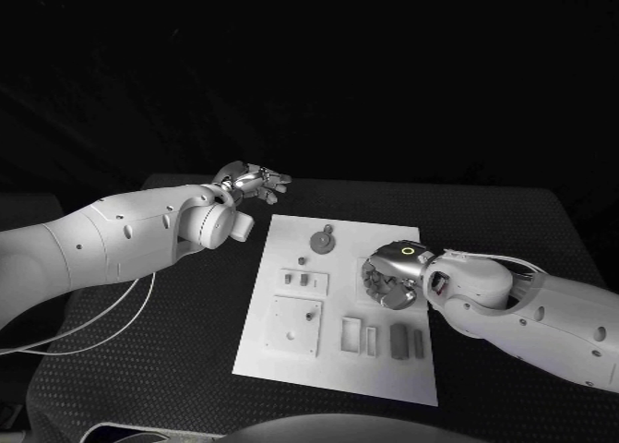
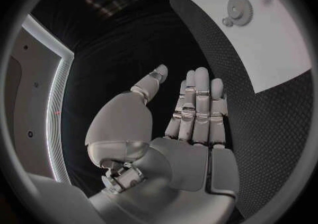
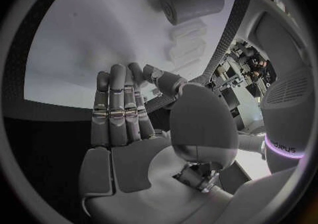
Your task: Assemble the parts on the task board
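White task board (image 1: 389,369) lies in the middle of the black tabletop (image 1: 149,369), with grey parts (image 1: 321,242) on it. The right robot hand (image 1: 389,275) hovers over the board's right side, fingers curled, holding nothing. The left robot hand (image 1: 251,180) is open and empty near the tabletop's far edge, apart from the board.

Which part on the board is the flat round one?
The gear near the far end of the task board; the other parts are cylinders, rectangular blocks and plates.
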Motion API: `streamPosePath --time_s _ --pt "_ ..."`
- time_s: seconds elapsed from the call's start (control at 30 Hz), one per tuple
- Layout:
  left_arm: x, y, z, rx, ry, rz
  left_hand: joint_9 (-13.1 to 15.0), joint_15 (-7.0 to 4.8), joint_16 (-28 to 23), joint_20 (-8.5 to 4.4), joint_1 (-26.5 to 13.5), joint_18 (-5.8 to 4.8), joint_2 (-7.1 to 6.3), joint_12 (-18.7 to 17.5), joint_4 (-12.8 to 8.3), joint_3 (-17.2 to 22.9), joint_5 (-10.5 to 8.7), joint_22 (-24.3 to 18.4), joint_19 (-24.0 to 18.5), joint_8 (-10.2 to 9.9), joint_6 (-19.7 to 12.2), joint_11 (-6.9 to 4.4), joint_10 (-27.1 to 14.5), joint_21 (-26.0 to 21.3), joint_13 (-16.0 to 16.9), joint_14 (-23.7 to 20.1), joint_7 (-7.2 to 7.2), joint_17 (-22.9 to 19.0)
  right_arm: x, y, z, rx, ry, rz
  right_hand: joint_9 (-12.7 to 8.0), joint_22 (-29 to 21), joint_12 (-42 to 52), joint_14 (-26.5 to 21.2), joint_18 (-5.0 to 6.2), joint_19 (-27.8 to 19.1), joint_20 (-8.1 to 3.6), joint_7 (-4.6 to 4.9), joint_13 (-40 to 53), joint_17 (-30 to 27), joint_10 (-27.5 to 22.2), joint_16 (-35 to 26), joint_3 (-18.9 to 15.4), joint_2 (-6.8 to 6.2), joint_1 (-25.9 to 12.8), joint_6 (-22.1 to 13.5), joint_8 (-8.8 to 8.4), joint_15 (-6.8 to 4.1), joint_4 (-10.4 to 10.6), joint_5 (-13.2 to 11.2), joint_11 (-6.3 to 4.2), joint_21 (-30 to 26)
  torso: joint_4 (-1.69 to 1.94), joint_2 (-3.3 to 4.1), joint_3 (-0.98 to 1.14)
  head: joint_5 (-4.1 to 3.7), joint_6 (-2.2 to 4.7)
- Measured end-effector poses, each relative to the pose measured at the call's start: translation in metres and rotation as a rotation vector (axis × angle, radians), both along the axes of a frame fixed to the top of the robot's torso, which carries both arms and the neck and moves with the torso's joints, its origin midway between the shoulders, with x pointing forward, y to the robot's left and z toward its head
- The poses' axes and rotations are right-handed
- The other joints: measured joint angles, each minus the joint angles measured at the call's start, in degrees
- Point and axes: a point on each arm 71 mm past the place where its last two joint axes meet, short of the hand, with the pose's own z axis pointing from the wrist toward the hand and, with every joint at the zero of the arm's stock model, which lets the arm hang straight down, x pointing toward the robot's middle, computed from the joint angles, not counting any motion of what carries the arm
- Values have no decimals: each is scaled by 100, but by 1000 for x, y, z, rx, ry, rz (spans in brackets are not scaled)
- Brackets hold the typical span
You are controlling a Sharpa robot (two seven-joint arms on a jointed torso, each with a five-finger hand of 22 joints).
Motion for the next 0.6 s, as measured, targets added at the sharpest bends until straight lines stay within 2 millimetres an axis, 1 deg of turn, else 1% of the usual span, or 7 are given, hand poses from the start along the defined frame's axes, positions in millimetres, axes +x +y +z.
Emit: streamPosePath --time_s 0.07,0.1,0.2,0.33,0.47,0.53,0.6 --pt "0 0 0 0 0 0 0 0 0 0 0 0 0 0 0 0 0 0 0 0 0 0 0 0 0 0 0 0 0 0 0 2 -7 1 4 0 44 19 -1 22 -22 -19 21 10 67 0 93 46 46 53 36 -19 6 0 -33 1 -1 -1 0 1 -2" --pt "0 0 0 0 0 0 0 0 0 0 0 0 0 0 0 0 0 0 0 0 0 0 0 0 0 0 0 0 0 0 1 4 -12 1 8 0 65 31 -1 54 -11 -26 32 20 109 28 157 65 65 103 56 -30 2 0 -50 1 -1 -1 0 1 -4" --pt "0 0 0 0 0 0 0 0 0 0 0 0 0 0 0 0 0 0 0 0 0 0 0 0 0 0 0 0 0 0 1 10 -25 3 46 0 103 99 -2 138 -51 -69 90 63 202 99 287 66 65 183 99 -79 -5 -6 -86 68 -3 -1 3 4 -8" --pt "0 0 0 0 0 0 0 0 0 0 0 0 0 0 0 0 0 4 0 0 0 0 0 0 0 0 0 0 0 2 2 20 -40 6 45 -1 133 143 -8 195 -91 -119 166 115 279 163 357 96 36 233 144 -101 -45 -6 -124 114 -5 -1 7 8 -13" --pt "0 0 0 0 0 0 0 0 0 0 0 0 0 0 0 0 0 4 0 0 0 0 0 0 0 0 0 -1 -1 2 3 29 -52 7 45 -2 154 144 -12 207 -103 -105 190 140 280 200 390 113 19 258 161 -101 -61 -7 -124 149 -7 -1 7 9 -14" --pt "0 0 0 0 0 0 0 0 0 0 0 0 0 0 0 0 0 4 0 0 0 0 0 0 0 0 0 0 -2 1 4 35 -56 7 45 -1 153 145 -42 238 -93 -111 190 147 299 200 405 113 19 264 161 -100 -59 -23 -143 154 -7 -2 6 9 -14" --pt "0 0 0 0 0 0 0 0 0 0 0 0 0 0 0 0 0 4 0 0 0 0 0 0 0 0 0 5 -3 1 5 41 -58 7 45 -1 154 152 -43 245 -102 -111 202 149 300 200 408 113 20 264 161 -93 -61 -23 -144 155 -6 -2 5 9 -14"
